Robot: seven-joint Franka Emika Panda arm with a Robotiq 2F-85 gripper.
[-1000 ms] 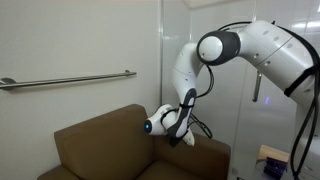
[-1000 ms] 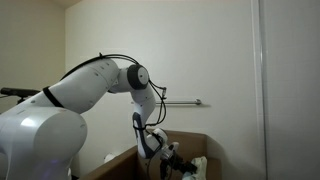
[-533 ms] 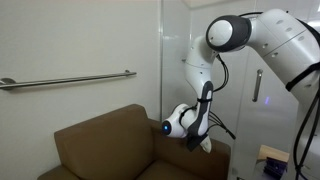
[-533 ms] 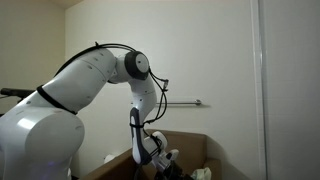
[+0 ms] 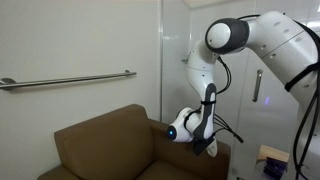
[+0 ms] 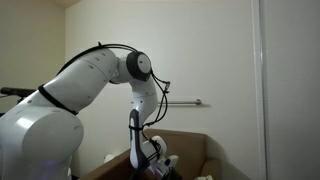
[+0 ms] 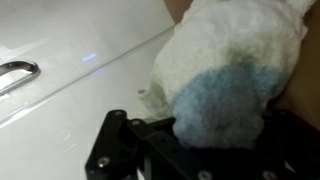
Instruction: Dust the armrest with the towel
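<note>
Hand (image 5: 208,148) clamped tight on towel (image 7: 235,60), at armrest (image 5: 185,165) outer edge; white panel (image 7: 60,110) just beyond.

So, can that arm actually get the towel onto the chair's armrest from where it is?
Probably yes. The arm is bent down right at the armrest, the towel is bunched in its shut jaws, and nothing stands between them. Whether cloth and armrest actually touch, I can't tell.

Glossy white, rounded robot arm (image 6: 40,130) with a ball-like elbow joint (image 6: 140,66) faced in dark grey. Thin black cables (image 6: 100,45) arc beside that joint. Well below it are a round dark wrist cap (image 5: 172,132) and black metal fingers (image 7: 125,140) dotted with pale screws.
</note>
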